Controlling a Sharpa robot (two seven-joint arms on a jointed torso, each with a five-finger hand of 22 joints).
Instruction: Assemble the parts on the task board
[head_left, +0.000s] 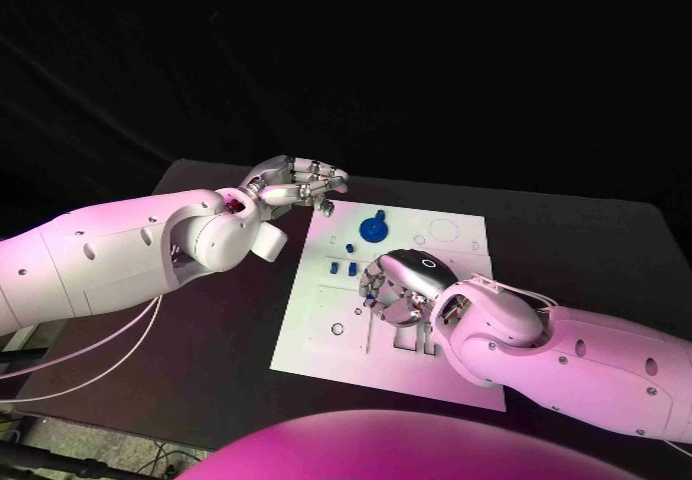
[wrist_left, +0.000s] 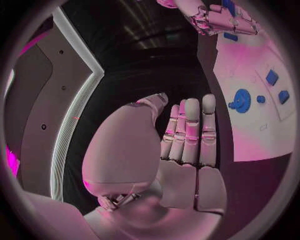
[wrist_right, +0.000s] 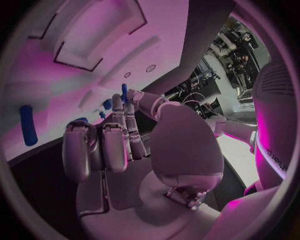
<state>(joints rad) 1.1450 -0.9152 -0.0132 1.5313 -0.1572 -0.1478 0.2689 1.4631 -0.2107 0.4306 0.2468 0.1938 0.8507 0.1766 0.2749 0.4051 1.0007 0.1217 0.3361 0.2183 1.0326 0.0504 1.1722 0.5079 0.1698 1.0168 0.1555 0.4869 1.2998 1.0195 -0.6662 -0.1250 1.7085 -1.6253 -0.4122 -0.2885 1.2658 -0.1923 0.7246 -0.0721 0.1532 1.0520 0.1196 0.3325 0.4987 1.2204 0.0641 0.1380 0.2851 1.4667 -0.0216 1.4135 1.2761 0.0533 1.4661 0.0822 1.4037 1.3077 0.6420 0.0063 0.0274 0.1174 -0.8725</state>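
The white task board (head_left: 325, 340) lies in the middle of the black table. On its far part stands a round blue part (head_left: 372, 228) (wrist_left: 242, 100), with two small blue blocks (head_left: 342, 267) (wrist_left: 272, 76) just nearer. My right hand (head_left: 397, 290) (wrist_right: 125, 135) is held above the board's middle, and its thumb and a finger pinch a small blue part (wrist_right: 124, 90). Other small blue pieces (wrist_right: 107, 104) lie on the board beyond those fingertips. My left hand (head_left: 296, 185) (wrist_left: 187, 135) hovers beyond the board's far left corner, fingers extended and holding nothing.
A blue peg (wrist_right: 26, 125) lies on the board away from my right hand's fingers. Rectangular recesses (head_left: 411, 335) and a round outline (head_left: 443, 230) mark the board. Bare black table (head_left: 216, 340) stretches to the board's left.
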